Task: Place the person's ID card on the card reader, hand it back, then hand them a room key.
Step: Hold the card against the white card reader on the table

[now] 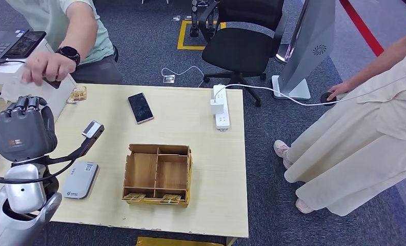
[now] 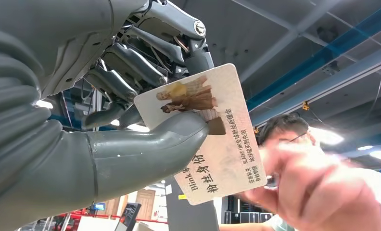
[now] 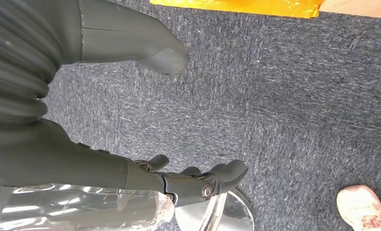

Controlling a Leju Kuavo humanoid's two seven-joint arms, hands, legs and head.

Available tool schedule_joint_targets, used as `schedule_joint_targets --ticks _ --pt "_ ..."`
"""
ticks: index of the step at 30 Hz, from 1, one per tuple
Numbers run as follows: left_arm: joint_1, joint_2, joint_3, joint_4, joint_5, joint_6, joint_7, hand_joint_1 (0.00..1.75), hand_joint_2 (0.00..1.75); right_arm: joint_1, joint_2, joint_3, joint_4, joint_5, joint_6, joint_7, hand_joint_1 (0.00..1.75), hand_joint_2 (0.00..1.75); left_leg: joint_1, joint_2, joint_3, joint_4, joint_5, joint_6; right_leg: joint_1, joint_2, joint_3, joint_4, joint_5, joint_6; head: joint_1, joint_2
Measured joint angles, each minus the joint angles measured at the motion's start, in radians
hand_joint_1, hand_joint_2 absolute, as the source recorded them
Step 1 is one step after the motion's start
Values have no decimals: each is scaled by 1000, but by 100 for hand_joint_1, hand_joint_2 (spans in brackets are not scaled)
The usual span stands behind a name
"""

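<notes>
Blue-grey carpet (image 1: 272,215) under pale wooden table (image 1: 211,169); black office chair (image 1: 242,43) beyond table's far edge; grey kiosk stand (image 1: 306,48) right of chair; red floor stripe (image 1: 362,28) beyond kiosk.

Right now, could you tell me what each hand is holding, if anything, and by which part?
The left hand pinches the ID card by its picture end, thumb over the photo. The right hand holds nothing.

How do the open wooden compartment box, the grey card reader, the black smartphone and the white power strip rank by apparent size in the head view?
1. Wooden compartment box, clearly largest.
2. Grey card reader.
3. Black smartphone and white power strip: they look alike, so unranked.
</notes>
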Motion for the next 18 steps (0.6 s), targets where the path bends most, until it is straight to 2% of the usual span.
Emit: schedule_joint_targets --ticks 5,8,10,13,15,18 --pt "1 -10 -1 0 0 4 -28 175 175 0 0 0 0 -4 0 0 0 175 0 0 0 0 0 0 0 0 0 0 0 0 0 0" --pt "12 -65 15 1 0 13 -163 175 175 0 0 0 0 -10 0 0 0 175 0 0 0 0 0 0 0 0 0 0 0 0 0 0" --pt "27 -161 69 0 2 13 -343 175 175 1 0 0 0 -16 -2 0 0 175 -1 0 0 0 0 0 -1 0 0 0 0 0 0 0" --pt "43 -351 205 -4 59 -39 -638 175 175 2 0 0 -3 -32 -4 5 0 175 -1 0 0 0 -1 1 -2 1 0 -1 0 1 1 0" --pt "48 -447 286 -12 154 -108 -732 175 175 4 0 -1 -6 -45 -4 10 0 175 -2 1 0 0 -1 2 -2 2 0 -1 0 1 2 0" --pt "56 -549 374 -20 312 -227 -785 175 175 7 0 -1 -13 -65 -4 12 0 175 -3 1 0 1 -1 2 -3 1 0 -1 0 1 2 0"
